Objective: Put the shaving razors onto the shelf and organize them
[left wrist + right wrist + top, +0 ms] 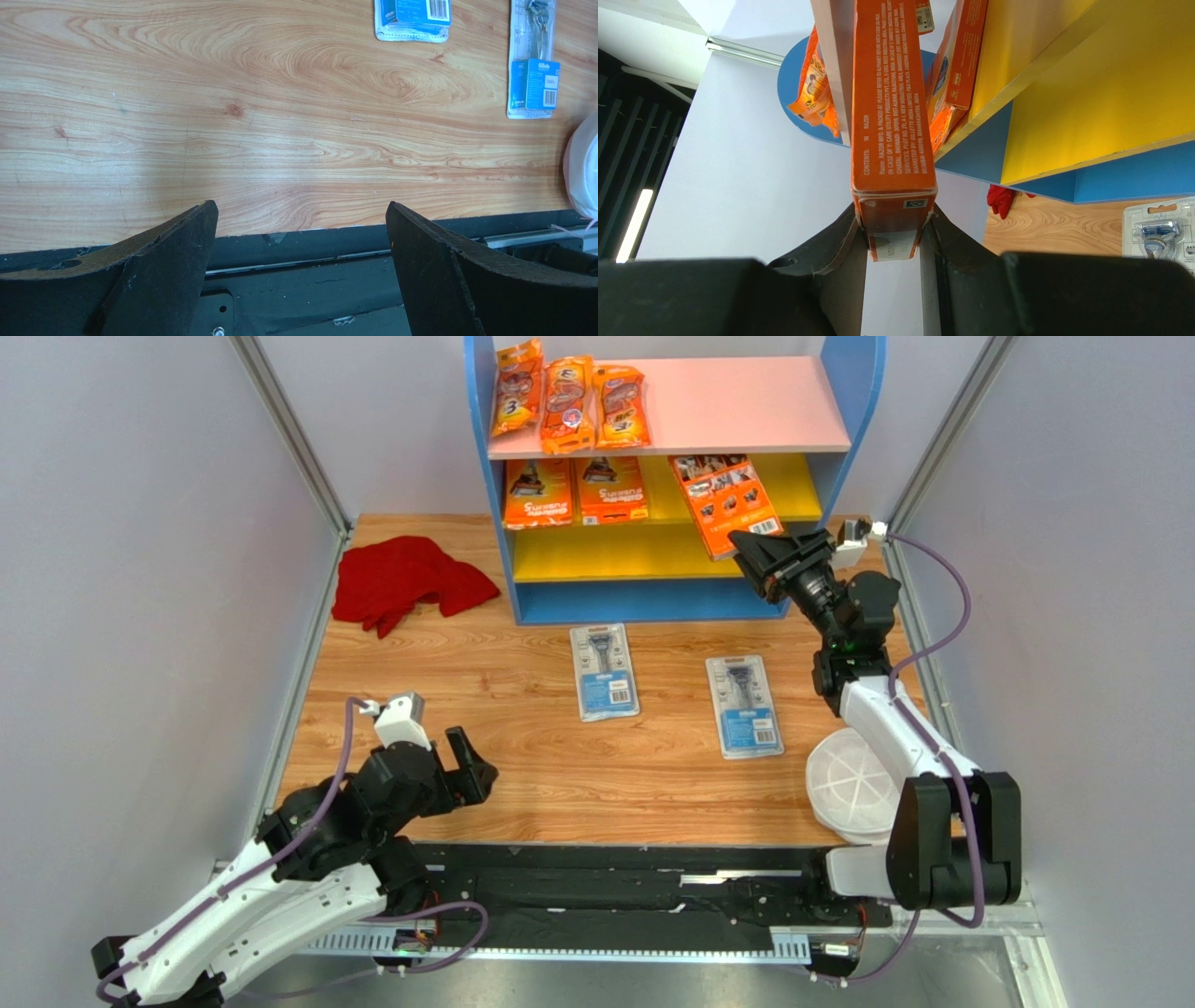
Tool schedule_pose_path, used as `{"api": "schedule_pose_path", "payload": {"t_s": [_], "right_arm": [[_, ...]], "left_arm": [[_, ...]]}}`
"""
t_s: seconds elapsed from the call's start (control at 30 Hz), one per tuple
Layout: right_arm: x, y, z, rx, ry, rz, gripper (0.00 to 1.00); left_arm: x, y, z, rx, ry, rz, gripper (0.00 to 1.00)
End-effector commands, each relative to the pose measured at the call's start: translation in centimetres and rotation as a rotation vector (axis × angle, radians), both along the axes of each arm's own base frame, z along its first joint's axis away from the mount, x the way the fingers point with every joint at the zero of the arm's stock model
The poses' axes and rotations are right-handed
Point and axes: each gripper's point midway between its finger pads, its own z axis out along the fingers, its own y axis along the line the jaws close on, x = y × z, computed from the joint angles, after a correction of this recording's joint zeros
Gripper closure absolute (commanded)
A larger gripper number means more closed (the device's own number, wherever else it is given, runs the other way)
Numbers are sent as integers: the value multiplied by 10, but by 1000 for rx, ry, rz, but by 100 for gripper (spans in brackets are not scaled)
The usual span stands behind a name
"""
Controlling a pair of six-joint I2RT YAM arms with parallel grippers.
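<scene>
At the shelf [863, 392], the right pincer [894, 238] clamps an orange razor box [889, 105]; the left pincer [300, 231] gapes empty above the table [463, 686].

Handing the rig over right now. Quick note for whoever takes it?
Left gripper: open, empty, low over the near left of the table.
Right gripper: shut on an orange box, held at the right end of the upper yellow board of the shelf, not yet released.
Done: three orange bags on the pink top board; two orange cards on the upper yellow board.
Left: release the box, then shelve the two blister cards lying on the table.
</scene>
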Motion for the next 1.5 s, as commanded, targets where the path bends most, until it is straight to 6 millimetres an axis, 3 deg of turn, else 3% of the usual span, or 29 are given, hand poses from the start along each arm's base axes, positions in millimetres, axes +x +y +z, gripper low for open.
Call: {"api": "schedule_pose_path", "payload": {"t_s": [0.0,0.37,0.53,0.6,0.63,0.73,0.9,1.3,1.47], "right_arm": [[6,-2,27,33,-83,-13,100],[43,10,38,36,-73,-54,100],[69,21,18,51,-6,-93,100],[76,23,23,67,-19,-105,100],[84,25,13,64,3,-106,100],[95,31,14,78,3,-106,100],[106,39,17,82,1,-123,100],[127,65,-7,10,118,-157,91],[128,65,-15,16,144,-173,87]], "left_arm": [[2,-1,1,3,-9,-2,1],[3,-3,11,-28,-56,-26,1],[2,-5,16,-56,-92,-52,1],[2,-6,19,-66,-107,-63,1],[2,-6,21,-78,-117,-65,1],[1,-8,23,-95,-131,-77,1],[1,-8,23,-97,-137,-82,1],[1,-10,25,-102,-145,-99,1],[0,-10,27,-113,-153,-103,1]]}}
